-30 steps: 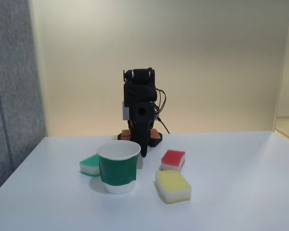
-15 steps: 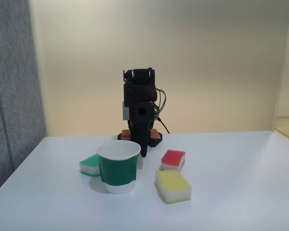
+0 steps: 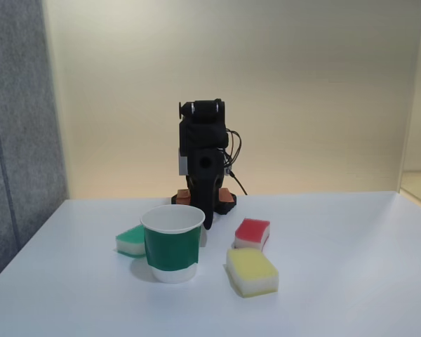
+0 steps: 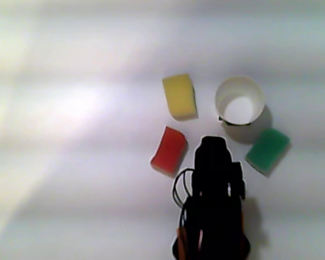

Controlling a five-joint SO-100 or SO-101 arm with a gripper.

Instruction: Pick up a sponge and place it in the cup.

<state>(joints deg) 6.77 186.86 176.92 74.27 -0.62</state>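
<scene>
Nothing is done yet — the sponge lies on the table right of the empty cup, while the folded arm's gripper hangs behind the cup, its finger state impossible to tell.

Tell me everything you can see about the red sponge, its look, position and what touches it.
The red sponge is a small rectangular block with a red top and a white lower layer; it looks soft, like foam. It lies flat on the white table, red side up. In the fixed view it is right of the cup and behind the yellow sponge, apart from both. In the other view it lies just left of the arm. Nothing but the table touches it.
</scene>
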